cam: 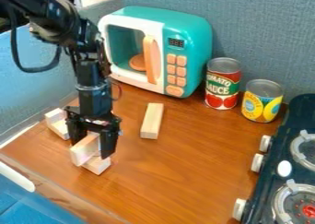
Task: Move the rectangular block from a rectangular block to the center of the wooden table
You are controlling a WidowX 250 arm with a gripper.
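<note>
Your tool straddles the rectangular block at eight o'clock on the desk.
Its two fingers stand apart with that block between them, and you can't tell whether either one touches it; the block sits right over a lower block, on or against it. Toward nine o'clock, just behind them, you have more pale wood, and a long block lies flat near the clock's centre. The toy microwave is at twelve, the tomato can at two, the yellow-labelled can at three, and the toy stove at four.
</note>
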